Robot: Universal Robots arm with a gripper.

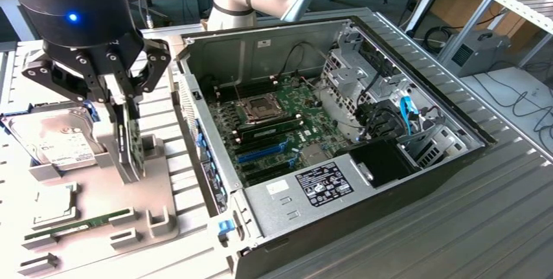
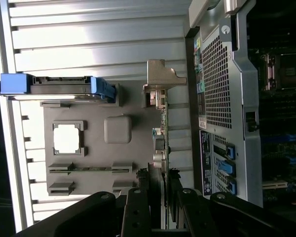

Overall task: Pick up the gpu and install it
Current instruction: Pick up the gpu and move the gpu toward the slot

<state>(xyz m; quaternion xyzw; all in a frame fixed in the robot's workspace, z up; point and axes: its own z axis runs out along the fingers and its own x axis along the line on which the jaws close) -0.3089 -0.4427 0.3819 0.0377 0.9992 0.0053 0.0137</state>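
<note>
Nearest you, along the near edge of the grey holder (image 1: pixel 160 222), lie the narrow RAM stick (image 1: pixel 79 223) and the square processor (image 1: pixel 56 204). Neither concerns you.

Behind them, above the middle of the holder, the gpu (image 1: pixel 131 143) hangs on edge, lifted out of its slot. The gripper (image 1: pixel 124 103) is over its top edge, jaws pinching the card, one finger on each flat face. The card's lower edge looks clear of the holder.

Expect it to be light and stiff but fragile. The flat faces are the sound place to hold it, well clear of the silver bracket (image 2: pixel 159 80) and of the contact edge underneath. The board's face carries components, so it may slip or swing in the grip if tilted.

The hard drive (image 1: pixel 54 142) sits by the holder's far corner. Beside the holder's edge, on the exterior view's right, the open computer case (image 1: pixel 285 211) shows its motherboard (image 1: pixel 278 118) and blue slots (image 1: pixel 259 153).
</note>
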